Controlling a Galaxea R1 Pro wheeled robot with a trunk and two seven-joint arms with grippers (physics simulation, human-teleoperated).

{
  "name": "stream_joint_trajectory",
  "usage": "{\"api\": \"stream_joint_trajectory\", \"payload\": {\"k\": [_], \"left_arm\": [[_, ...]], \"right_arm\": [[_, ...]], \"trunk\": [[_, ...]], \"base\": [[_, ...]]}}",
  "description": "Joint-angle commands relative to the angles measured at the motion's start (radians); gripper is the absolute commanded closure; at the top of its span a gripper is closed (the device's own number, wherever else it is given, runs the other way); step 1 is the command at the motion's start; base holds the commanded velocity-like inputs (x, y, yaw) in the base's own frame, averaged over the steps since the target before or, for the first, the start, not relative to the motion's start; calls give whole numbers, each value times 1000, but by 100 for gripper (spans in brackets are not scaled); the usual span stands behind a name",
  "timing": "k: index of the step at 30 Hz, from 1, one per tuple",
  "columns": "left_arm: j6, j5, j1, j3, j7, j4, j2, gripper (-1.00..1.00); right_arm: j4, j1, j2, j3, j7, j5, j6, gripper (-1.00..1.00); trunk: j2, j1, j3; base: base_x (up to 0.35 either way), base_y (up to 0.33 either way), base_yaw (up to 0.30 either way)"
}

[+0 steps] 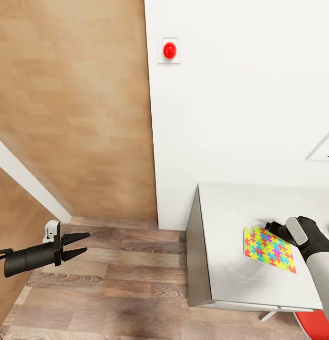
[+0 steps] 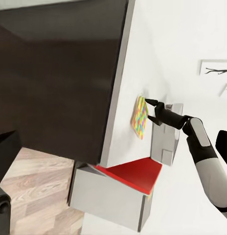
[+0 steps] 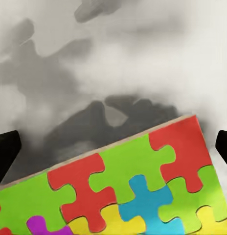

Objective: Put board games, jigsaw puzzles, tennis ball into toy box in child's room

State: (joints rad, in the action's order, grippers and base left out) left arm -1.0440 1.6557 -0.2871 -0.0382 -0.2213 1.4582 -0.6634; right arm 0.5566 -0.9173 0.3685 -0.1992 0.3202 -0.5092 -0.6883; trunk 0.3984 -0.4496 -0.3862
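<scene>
Holding with the spread right pincer [image 1: 274, 226] the jigsaw puzzle [image 1: 269, 249], lower right, above the table.

Red wall button [image 1: 169, 50] (red seat [image 2: 133, 174] below)

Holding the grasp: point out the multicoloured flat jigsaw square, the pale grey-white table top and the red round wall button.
Multicoloured flat jigsaw square [image 1: 269, 248], head view, its centre.
Pale grey-white table top [image 1: 230, 212], head view, bare surface.
Red round wall button [image 1: 169, 50], head view, dome centre.
</scene>
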Motion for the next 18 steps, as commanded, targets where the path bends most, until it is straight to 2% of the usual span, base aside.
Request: {"api": "stream_joint_trajectory", "payload": {"k": [1,11,18], "left_arm": [[-1,-8,-1,-2,-10,-1,-1,-100],[-1,-8,-1,-3,-10,-1,-1,-100],[-1,-8,-1,-2,-10,-1,-1,-100]], "right_arm": [[-27,0,0,0,8,-22,-3,-100],[-27,2,0,-2,8,-22,-3,-100],[-27,2,0,-2,8,-22,-3,-100]], "trunk": [[2,0,-2],[2,0,-2],[2,0,-2]], "base": [[-174,165,0],[-204,131,0],[-52,193,0]]}}
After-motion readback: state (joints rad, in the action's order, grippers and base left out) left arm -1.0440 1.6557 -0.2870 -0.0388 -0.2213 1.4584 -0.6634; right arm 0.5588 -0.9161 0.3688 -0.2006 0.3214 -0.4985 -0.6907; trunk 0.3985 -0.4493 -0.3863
